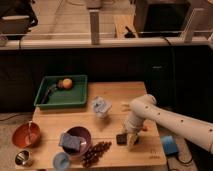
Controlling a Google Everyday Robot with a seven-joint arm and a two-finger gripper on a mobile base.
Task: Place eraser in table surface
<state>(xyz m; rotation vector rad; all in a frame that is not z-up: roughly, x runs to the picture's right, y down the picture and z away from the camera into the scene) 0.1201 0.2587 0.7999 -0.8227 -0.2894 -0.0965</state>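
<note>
The eraser (121, 138) is a small black block low on the wooden table surface (115, 95), near its front right part. My gripper (131, 138) hangs at the end of the white arm (160, 116), which reaches in from the right. It points down and is open around the eraser. I cannot tell whether the eraser rests on the board or is just above it. A bit of the orange carrot-like piece (144, 129) shows behind the gripper.
A green tray (75, 97) holding an orange fruit (66, 83) stands at the back left. A pale blue container (100, 107) is mid-table. A purple bowl (82, 135) with a blue-grey sponge (70, 142), dark grapes (96, 151) and a blue cup (61, 160) are front left. An orange bowl (26, 135) sits further left.
</note>
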